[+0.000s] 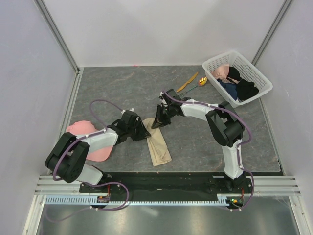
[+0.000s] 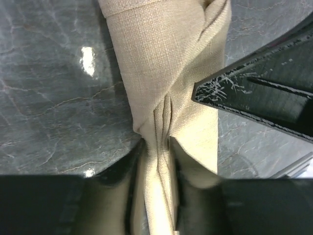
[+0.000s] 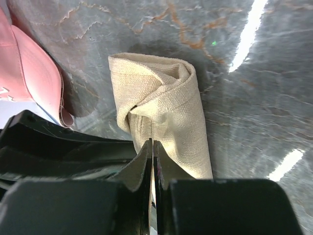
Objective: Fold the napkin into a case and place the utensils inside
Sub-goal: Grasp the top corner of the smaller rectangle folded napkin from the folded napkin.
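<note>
While the napkin [image 1: 159, 144] lies as a long, narrow bundle at the lower centre of the overhead view, both arms meet at its upper end, so the step in hand looks like the folding, not the loading. In the left wrist view the cloth runs up the middle of the frame, one layer crossing over another on a diagonal. The left gripper [image 2: 155, 143] has its jaws set narrowly on either side of a raised pleat. I cannot tell whether they are clamping that pleat or only flanking it.

Seen from the right wrist, the right gripper [image 3: 152, 143] is closed to a hairline slit at the near end of the bundle. A pale sliver shows in the slit, so it appears to pinch a thin layer of cloth. The far end of the bundle is rolled over on itself.

Toward the upper right of the overhead view, the orange knife [image 1: 187, 82] and the spoon [image 1: 201, 81] lie side by side on the table [image 1: 122, 88], just left of the white basket [image 1: 254, 67] and well apart from the napkin. A pink cap [image 1: 93, 147] sits at lower left beside the left arm.

Judging by this, the case is shaped but not yet proven open. The next move calls for setting the fold flat with a pocket mouth left accessible. After that, one arm has to reach to the upper right for a utensil.
</note>
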Available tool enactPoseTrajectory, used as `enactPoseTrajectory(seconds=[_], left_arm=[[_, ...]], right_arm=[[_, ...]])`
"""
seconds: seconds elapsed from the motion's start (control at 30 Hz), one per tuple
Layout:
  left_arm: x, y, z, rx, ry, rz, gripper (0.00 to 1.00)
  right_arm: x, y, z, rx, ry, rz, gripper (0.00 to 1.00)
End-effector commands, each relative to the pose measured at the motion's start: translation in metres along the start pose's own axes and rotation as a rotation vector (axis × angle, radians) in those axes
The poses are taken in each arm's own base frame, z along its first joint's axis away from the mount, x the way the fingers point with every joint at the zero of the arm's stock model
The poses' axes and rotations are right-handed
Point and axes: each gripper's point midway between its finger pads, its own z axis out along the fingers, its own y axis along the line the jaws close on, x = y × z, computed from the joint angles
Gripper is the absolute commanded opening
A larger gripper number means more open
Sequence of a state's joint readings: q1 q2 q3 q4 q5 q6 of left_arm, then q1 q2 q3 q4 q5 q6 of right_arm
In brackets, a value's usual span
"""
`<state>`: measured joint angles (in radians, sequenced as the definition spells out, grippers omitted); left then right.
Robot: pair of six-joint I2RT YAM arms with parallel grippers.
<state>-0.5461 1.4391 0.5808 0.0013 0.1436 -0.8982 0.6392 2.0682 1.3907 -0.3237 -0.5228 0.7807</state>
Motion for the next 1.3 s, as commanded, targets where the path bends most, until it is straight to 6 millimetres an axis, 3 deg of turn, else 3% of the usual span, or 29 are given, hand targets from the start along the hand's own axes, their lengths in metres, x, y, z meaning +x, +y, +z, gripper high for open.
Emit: enactPoseTrajectory(seconds=[0.0, 0.07, 0.13, 0.33, 0.43, 0.57, 0.93, 1.1, 1.2, 1.27], left_arm=[[-0.013, -0.002, -0.008, -0.052, -0.027, 0.060, 0.41], [-0.014, -0.001, -0.008, -0.068, -0.029, 0.057, 0.59], [-0.019, -0.005, -0.007, -0.069, -0.038, 0.056, 0.66], [-0.032, -0.003, -0.001, -0.150, -0.051, 0.059, 0.69], [-0.035, -0.004, 0.005, -0.168, -0.036, 0.062, 0.67], [-0.043, 0.001, 0.013, -0.207, -0.052, 0.065, 0.56], [-0.044, 0.010, 0.016, -0.223, -0.055, 0.057, 0.47], [-0.041, 0.014, 0.016, -0.196, -0.066, 0.035, 0.30], [-0.041, 0.012, 0.017, -0.149, -0.088, 0.029, 0.26], [-0.042, -0.002, 0.017, -0.070, -0.098, 0.026, 0.22]], right_arm=[[-0.010, 0.023, -0.024, -0.061, -0.052, -0.046, 0.07], [-0.008, 0.020, -0.024, -0.057, -0.049, -0.042, 0.07], [-0.009, 0.019, -0.028, -0.053, -0.058, -0.038, 0.07], [-0.012, 0.015, -0.029, -0.050, -0.069, -0.031, 0.06], [-0.013, 0.014, -0.030, -0.050, -0.074, -0.029, 0.06], [-0.011, 0.012, -0.028, -0.049, -0.063, -0.028, 0.06], [-0.015, 0.009, -0.017, -0.045, -0.047, -0.028, 0.06], [-0.018, 0.012, -0.010, -0.058, -0.042, -0.016, 0.05], [-0.015, 0.017, -0.004, -0.070, -0.027, -0.019, 0.05], [-0.012, 0.021, 0.000, -0.076, -0.018, -0.022, 0.05]])
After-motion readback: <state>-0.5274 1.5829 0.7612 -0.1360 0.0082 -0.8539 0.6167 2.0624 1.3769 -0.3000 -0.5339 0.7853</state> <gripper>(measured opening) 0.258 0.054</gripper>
